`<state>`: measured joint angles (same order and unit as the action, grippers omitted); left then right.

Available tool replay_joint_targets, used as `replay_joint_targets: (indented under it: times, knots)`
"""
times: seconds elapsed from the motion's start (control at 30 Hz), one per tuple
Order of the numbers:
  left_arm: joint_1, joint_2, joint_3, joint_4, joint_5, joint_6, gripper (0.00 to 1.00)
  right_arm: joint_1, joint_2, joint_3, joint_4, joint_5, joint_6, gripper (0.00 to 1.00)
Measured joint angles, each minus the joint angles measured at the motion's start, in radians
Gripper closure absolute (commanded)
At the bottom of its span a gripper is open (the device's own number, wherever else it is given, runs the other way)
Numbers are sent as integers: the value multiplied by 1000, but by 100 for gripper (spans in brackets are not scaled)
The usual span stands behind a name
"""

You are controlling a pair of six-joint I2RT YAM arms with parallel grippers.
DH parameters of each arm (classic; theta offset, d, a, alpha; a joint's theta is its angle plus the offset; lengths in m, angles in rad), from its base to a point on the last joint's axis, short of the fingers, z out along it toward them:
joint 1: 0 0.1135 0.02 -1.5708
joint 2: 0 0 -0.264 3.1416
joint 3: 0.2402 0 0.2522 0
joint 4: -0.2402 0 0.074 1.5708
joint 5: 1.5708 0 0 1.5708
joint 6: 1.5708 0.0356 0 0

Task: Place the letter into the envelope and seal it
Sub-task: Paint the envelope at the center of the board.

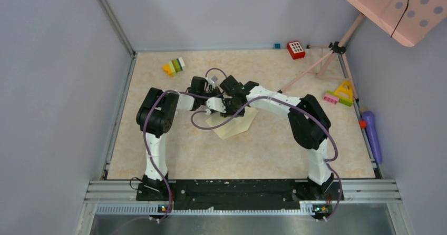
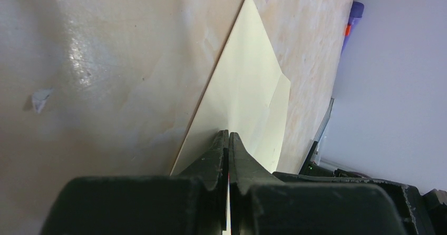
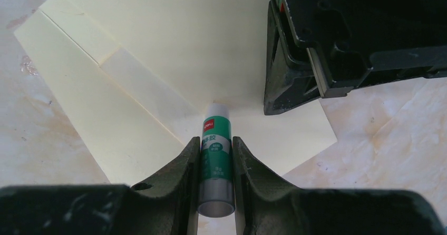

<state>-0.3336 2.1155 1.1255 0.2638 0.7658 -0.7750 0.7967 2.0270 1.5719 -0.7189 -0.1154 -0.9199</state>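
Observation:
The pale cream envelope (image 1: 238, 125) lies mid-table under both wrists. My left gripper (image 2: 228, 135) is shut, with a thin pale edge of the envelope (image 2: 248, 82) showing between its jaws. My right gripper (image 3: 216, 139) is shut on a green and white glue stick (image 3: 216, 164). The stick's white tip touches the envelope (image 3: 158, 50) close to the left gripper's black fingers (image 3: 279, 87). In the top view the two grippers meet over the envelope's far edge, left gripper (image 1: 216, 105) beside right gripper (image 1: 229, 108). The letter is hidden.
Coloured blocks (image 1: 174, 66) and a red toy (image 1: 295, 49) sit at the back. At the right stand a pink tripod (image 1: 329, 61), a yellow triangle toy (image 1: 343, 91) and a purple cylinder (image 1: 372, 135). A small paper scrap (image 2: 40, 98) lies on the table.

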Motion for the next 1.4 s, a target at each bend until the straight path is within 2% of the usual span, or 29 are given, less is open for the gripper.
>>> replay_joint_targets:
  times: [1.4]
  knots:
    - [0, 0, 0, -2, 0, 0, 100, 72, 29, 54, -52, -93, 35, 100]
